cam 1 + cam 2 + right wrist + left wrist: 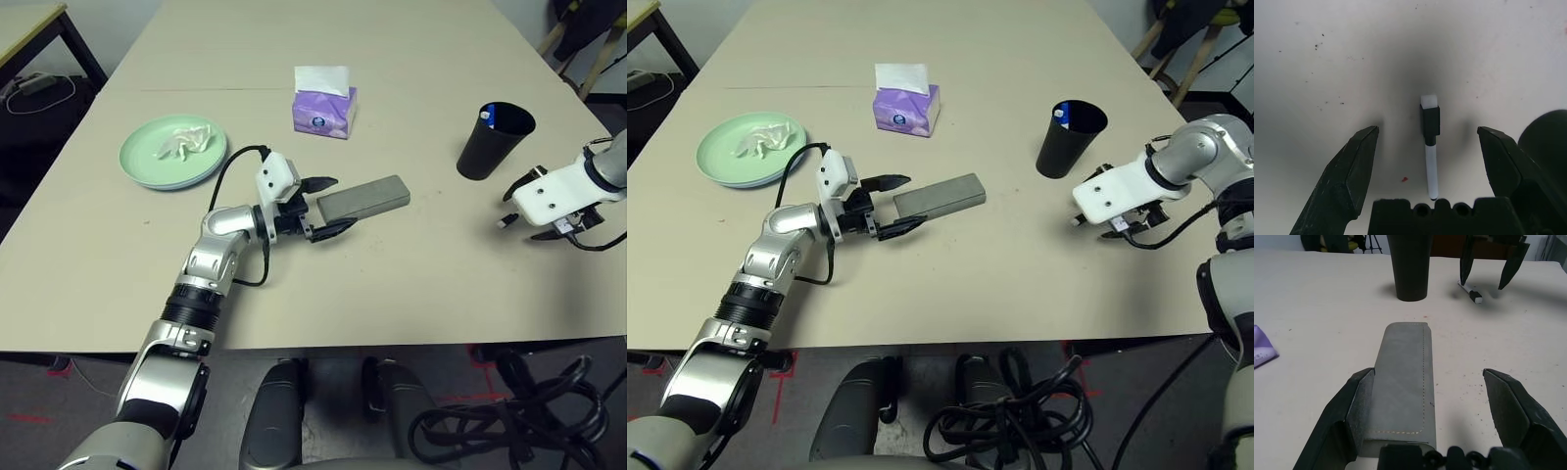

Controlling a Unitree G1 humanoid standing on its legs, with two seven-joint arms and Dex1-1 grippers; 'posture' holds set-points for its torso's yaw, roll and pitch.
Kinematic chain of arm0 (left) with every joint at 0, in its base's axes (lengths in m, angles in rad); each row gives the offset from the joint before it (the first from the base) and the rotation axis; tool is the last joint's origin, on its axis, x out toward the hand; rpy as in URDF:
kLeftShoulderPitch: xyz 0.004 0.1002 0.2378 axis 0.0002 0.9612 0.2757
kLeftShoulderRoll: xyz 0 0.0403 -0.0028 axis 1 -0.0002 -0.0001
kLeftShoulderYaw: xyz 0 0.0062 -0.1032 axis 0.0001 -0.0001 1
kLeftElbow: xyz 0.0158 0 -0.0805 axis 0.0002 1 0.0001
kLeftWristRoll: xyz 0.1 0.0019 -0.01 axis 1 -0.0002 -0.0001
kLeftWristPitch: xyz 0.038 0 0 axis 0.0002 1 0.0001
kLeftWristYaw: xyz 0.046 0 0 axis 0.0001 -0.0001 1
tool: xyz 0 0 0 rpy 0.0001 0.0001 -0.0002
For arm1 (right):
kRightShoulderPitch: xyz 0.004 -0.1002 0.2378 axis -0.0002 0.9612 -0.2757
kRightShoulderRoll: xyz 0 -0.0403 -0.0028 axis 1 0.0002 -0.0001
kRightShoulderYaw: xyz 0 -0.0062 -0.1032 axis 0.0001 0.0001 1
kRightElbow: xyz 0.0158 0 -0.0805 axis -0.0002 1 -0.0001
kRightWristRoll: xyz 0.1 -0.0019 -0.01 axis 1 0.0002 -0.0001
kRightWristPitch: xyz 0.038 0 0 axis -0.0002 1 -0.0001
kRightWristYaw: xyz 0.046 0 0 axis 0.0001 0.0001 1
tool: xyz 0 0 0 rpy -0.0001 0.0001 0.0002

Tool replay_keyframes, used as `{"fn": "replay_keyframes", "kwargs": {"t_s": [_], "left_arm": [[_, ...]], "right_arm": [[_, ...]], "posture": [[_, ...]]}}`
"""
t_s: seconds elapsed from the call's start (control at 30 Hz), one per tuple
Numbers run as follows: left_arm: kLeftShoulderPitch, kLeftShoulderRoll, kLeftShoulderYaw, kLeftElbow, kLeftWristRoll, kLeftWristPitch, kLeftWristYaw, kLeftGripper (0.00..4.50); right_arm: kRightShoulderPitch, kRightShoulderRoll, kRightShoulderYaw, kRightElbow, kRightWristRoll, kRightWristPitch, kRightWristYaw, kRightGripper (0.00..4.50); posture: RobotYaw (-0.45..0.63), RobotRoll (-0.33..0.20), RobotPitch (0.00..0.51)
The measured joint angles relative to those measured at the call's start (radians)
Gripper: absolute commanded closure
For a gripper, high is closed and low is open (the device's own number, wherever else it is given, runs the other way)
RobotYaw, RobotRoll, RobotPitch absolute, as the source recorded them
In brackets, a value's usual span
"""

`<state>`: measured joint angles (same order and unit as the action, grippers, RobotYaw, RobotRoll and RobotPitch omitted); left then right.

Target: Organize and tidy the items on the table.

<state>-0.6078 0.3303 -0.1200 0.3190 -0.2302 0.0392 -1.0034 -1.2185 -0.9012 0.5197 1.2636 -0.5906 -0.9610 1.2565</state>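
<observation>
Mint-green plate (147, 157), upper left of the frame, bears a crumpled tissue (186, 142). Near the centre my left pincer (321, 209) stands apart around the near end of the grey case (367, 199), set closer to one finger; closing unevenly might twist it askew. The tissue pack (323, 113) sits at upper centre. Towards the right, the black cup (495, 142) stands on the bench (411, 294); a careless sweep of my right pincer (1427, 128) could topple it. That pincer is apart too, over the pen (1430, 147), which might roll if nudged.
</observation>
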Motion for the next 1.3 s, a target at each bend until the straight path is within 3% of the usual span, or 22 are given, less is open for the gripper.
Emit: {"fn": "replay_keyframes", "kwargs": {"t_s": [0.43, 0.67, 1.3], "left_arm": [[0.031, 0.003, 0.003, -0.053, -0.001, 0.024, 0.037, 0.00], [0.030, 0.003, 0.003, -0.061, -0.002, 0.025, 0.036, 0.00], [0.021, 0.006, 0.002, -0.063, -0.001, -0.006, 0.034, 0.00]], "right_arm": [[-0.065, 0.010, 0.033, 0.038, -0.079, -0.024, -0.072, 0.05], [-0.065, -0.004, 0.032, 0.048, -0.070, -0.044, 0.016, 0.05], [-0.059, 0.004, 0.056, 0.062, -0.097, -0.016, -0.028, 0.05]], "posture": [[0.17, 0.000, 0.266], [0.17, 0.000, 0.261], [0.20, 0.000, 0.263]]}}
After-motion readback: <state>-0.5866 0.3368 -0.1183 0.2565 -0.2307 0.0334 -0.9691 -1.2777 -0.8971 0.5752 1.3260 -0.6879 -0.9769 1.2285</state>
